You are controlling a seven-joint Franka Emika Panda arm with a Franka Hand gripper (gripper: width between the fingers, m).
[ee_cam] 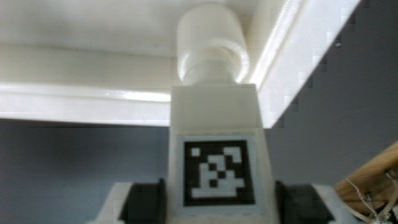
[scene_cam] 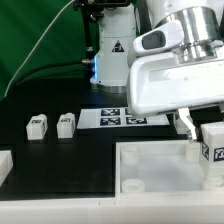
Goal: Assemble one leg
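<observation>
My gripper (scene_cam: 203, 133) is at the exterior view's right, shut on a leg (scene_cam: 213, 146), a white block with a black-and-white tag. It holds the leg over the right part of the large white tray-like piece (scene_cam: 150, 158). In the wrist view the leg (ee_cam: 215, 120) sits between the dark pads (ee_cam: 150, 202) of my gripper (ee_cam: 217, 208), tag facing the camera. Its rounded end points at the round white socket in the tray-like piece's corner. Whether that end touches the piece is unclear. Two more legs (scene_cam: 37, 125) (scene_cam: 66, 124) stand on the black table at the left.
The marker board (scene_cam: 122, 119) lies flat behind the tray-like piece, under the arm. Another white part (scene_cam: 5, 166) shows at the left edge. The arm's base and cables stand at the back against a green backdrop.
</observation>
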